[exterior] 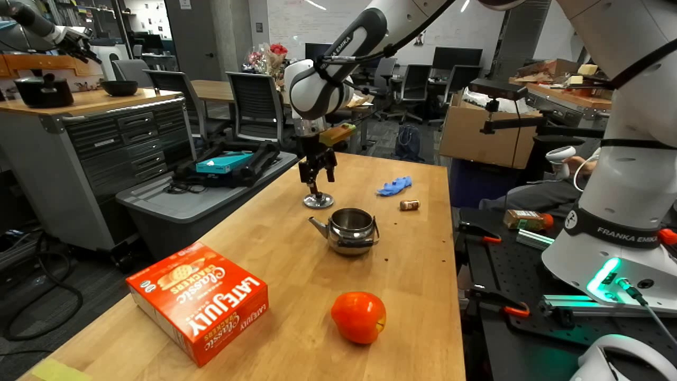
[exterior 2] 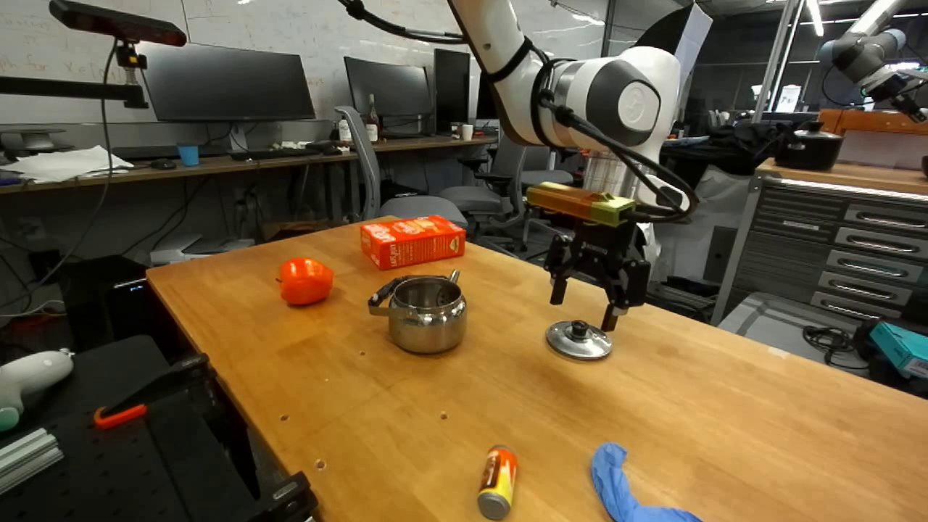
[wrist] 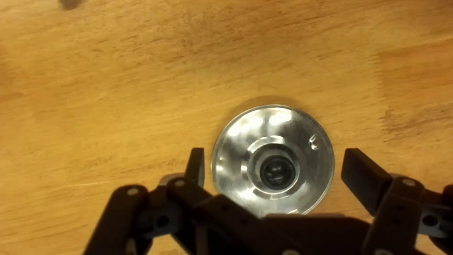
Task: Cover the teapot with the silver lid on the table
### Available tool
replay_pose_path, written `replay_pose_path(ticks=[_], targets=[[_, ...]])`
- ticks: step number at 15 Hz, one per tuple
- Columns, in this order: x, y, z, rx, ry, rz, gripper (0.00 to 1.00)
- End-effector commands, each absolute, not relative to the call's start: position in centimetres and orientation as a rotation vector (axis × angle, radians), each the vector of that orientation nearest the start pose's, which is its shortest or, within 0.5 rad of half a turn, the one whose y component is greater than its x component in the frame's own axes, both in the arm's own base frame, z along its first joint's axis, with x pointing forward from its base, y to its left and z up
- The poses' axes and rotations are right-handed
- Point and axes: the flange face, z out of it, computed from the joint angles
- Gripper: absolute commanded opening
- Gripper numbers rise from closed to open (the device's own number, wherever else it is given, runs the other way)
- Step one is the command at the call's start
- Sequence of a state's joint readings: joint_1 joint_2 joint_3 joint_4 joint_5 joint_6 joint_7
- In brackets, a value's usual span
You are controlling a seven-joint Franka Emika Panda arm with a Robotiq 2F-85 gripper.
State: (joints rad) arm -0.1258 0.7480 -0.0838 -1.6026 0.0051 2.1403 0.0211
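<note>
The silver teapot (exterior: 351,230) stands upright on the table (exterior: 418,296) with its top uncovered; it also shows in an exterior view (exterior 2: 428,328). It is out of the wrist view. The silver lid (wrist: 233,141) lies flat on the table with its dark knob up. The lid shows in both exterior views (exterior: 323,202) (exterior 2: 580,349). My gripper (wrist: 273,157) is open and empty, pointing down over the lid. In the wrist view the fingers stand apart on either side of the lid, the knob between them. The gripper's base hides the lid's near edge.
An orange-red ball-like fruit (exterior: 358,317) and a red cracker box (exterior: 198,301) stand on the teapot's far side from the lid. A small can (exterior 2: 498,482) and a blue glove (exterior 2: 631,493) lie on the table. A grey bin (exterior: 206,196) stands beside the table.
</note>
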Motion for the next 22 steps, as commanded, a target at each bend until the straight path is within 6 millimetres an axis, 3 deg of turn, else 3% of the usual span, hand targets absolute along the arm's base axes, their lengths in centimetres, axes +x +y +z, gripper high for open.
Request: replay_pose_path(ticks=[1, 9, 21, 22], targets=[[66.7, -13.6, 17.2, -3.155, 0.361, 0.399, 1.00], [67.1, -13.6, 16.2, -3.130, 0.382, 0.524, 1.00], [68.7, -13.6, 15.9, -3.178, 0.371, 0.450, 1.00], [68.8, -13.6, 15.9, -3.188, 0.372, 0.454, 0.92]])
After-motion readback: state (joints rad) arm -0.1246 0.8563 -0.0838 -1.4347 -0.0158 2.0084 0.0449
